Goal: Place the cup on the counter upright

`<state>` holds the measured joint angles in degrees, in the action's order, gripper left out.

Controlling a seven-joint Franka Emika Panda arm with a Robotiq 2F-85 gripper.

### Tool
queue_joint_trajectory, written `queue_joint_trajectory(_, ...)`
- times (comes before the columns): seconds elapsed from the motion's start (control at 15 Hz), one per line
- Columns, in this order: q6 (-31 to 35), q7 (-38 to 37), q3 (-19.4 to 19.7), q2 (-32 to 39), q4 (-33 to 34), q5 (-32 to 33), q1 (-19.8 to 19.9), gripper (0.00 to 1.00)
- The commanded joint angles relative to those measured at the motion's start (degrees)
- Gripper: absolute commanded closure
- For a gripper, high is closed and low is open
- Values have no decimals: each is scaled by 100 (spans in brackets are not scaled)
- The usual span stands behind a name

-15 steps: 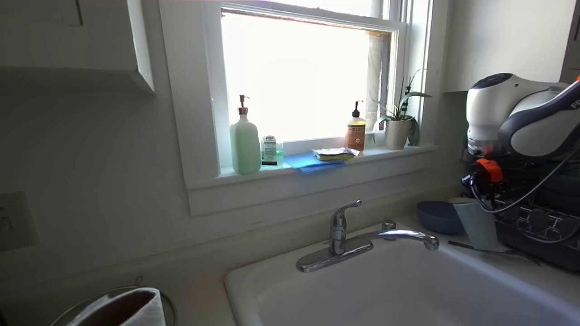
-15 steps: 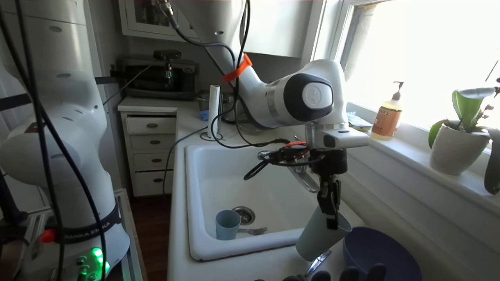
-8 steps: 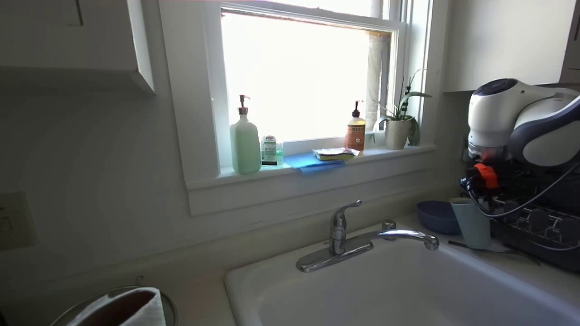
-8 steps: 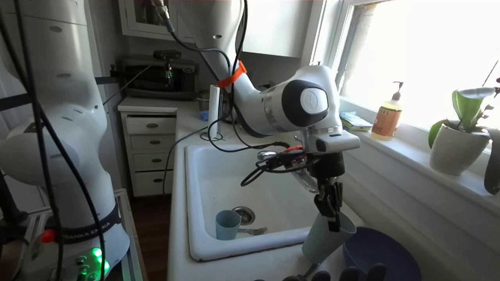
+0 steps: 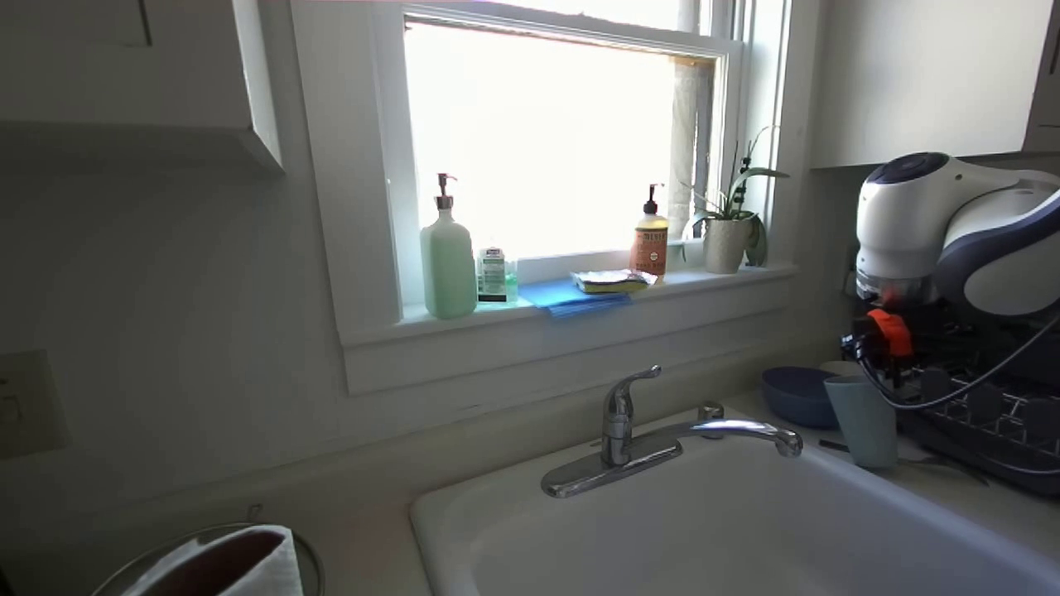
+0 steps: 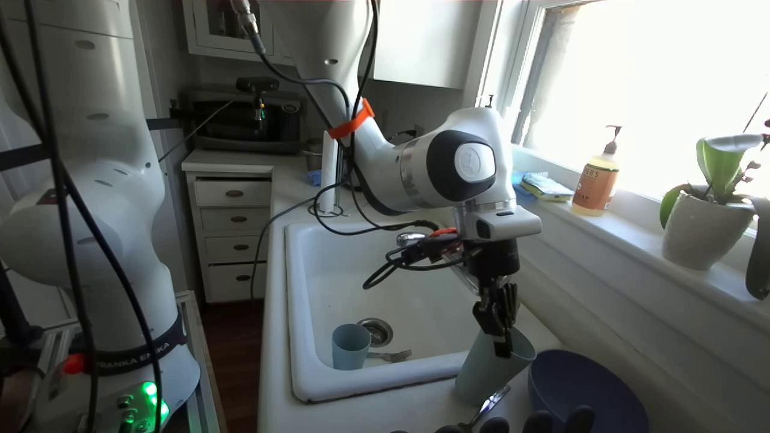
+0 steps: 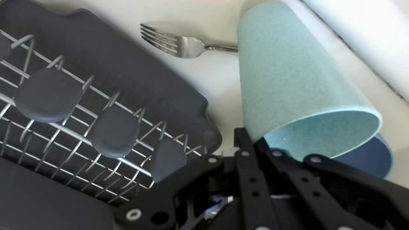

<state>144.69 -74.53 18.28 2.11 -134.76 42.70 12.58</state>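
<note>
The pale bluish-green cup (image 7: 287, 73) is tilted, with its open end up toward my gripper. It also shows tilted in both exterior views (image 5: 865, 422) (image 6: 490, 373). My gripper (image 7: 257, 140) is shut on the cup's rim, one finger outside the wall and one inside. In an exterior view the gripper (image 6: 504, 349) is above the counter (image 6: 361, 415), between the sink and the blue bowl. The cup's base is low over the counter, close to a fork; I cannot tell if it touches.
The fork (image 7: 190, 46) lies on the counter, partly behind the cup. A dark wire dish rack (image 7: 115, 127) stands beside it. A blue bowl (image 6: 583, 391) is near the wall. The white sink (image 6: 337, 382) holds another cup (image 6: 351, 349) and a fork (image 6: 394, 356). The faucet (image 5: 617, 430) is nearby.
The arm has come down, and the cup, still held, sits slightly lower. In an exterior view the cup moved right, then back left, showing the fork's handle again.
</note>
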Motion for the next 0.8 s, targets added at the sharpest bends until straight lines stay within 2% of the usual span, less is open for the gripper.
queue_joint_trajectory(0.0,96,-164,-60,-120,-177,304,79,99)
queue_joint_trajectory(0.13,44,-126,-73,-123,-174,347,74,99)
queue_joint_trajectory(0.2,42,-109,-79,-135,-190,353,73,73)
queue_joint_trajectory(0.33,-19,-51,-96,-153,-196,314,66,65)
queue_joint_trajectory(0.73,-122,201,-143,-248,-201,47,54,23)
